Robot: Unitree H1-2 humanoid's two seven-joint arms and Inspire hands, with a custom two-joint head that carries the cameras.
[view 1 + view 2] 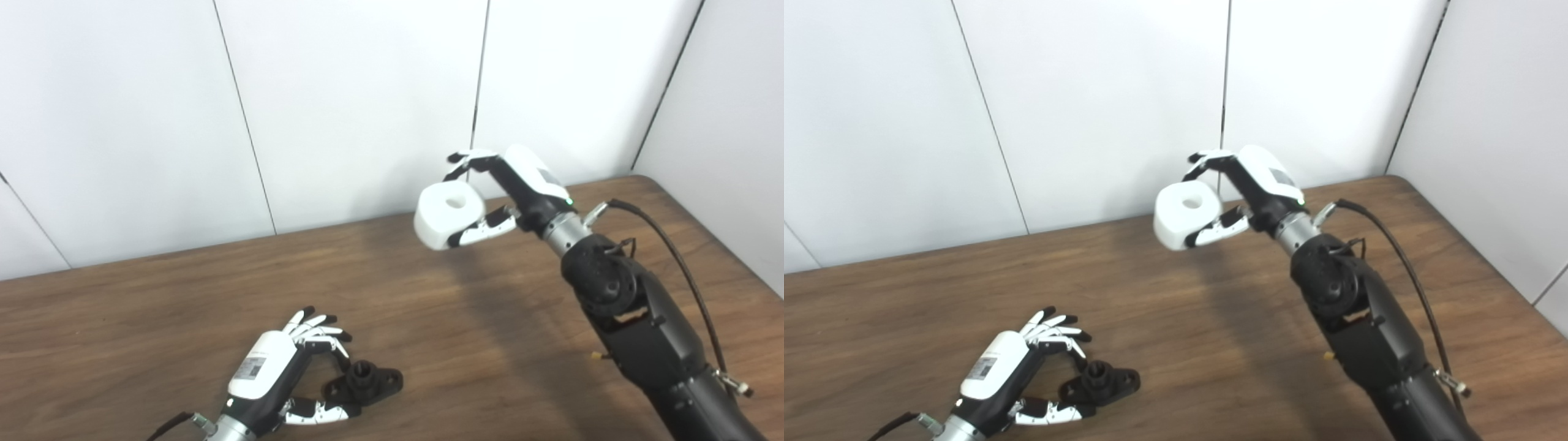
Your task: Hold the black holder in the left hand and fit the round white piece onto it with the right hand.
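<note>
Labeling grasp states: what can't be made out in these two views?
- Left hand grip on the holder: fingers curl around it, contact unclear, both views.
- White piece underside: faces away, right hand covers its far side.
- Holder detail: too small and dark.

Brown wooden table [153, 318], black holder [365, 383] lying on it

I see a white round piece [449, 213], a black holder [366, 383], white hands with black-tipped fingers [318, 324], and a brown wood-grain surface [153, 318].
</note>
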